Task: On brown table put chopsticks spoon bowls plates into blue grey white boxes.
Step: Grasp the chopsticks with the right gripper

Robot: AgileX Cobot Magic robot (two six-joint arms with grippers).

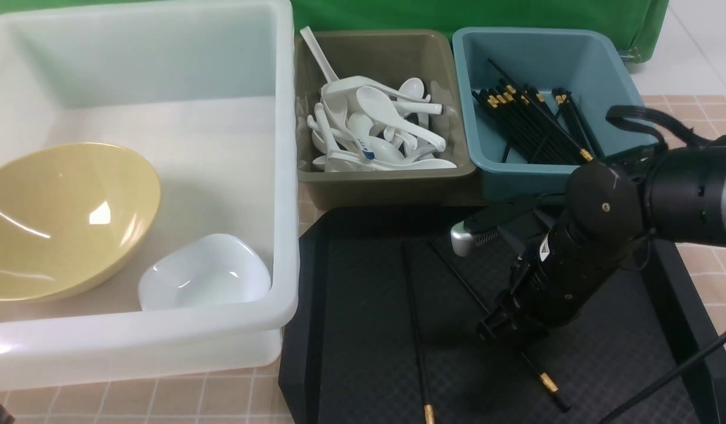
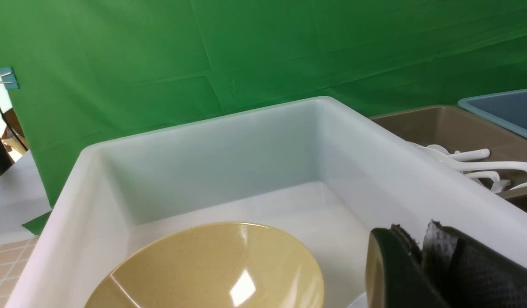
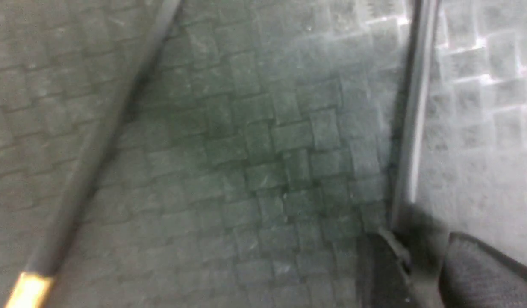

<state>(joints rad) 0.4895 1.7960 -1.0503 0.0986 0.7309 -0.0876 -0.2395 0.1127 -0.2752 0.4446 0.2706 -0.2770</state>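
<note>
Front: bowls (image 1: 62, 218) are in the white tub (image 1: 286, 176), spoons (image 1: 374, 129) in the grey bin (image 1: 386, 182), most chopsticks (image 1: 533, 123) in the blue bin (image 1: 516, 176). You've two loose chopsticks (image 1: 414, 330) left on the black tray (image 1: 351, 306), right gripper (image 1: 504, 324) down on one. Left wrist: left gripper (image 2: 413, 231) closed, empty, by the tub; right wrist: jaws part-open astride that chopstick (image 3: 410, 128).

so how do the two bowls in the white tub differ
The yellow bowl is round and much wider; the white bowl is small and rounded-square. The yellow bowl lies tilted, the white bowl sits nearly level. Both are glossy, empty, inside the tub.
</note>
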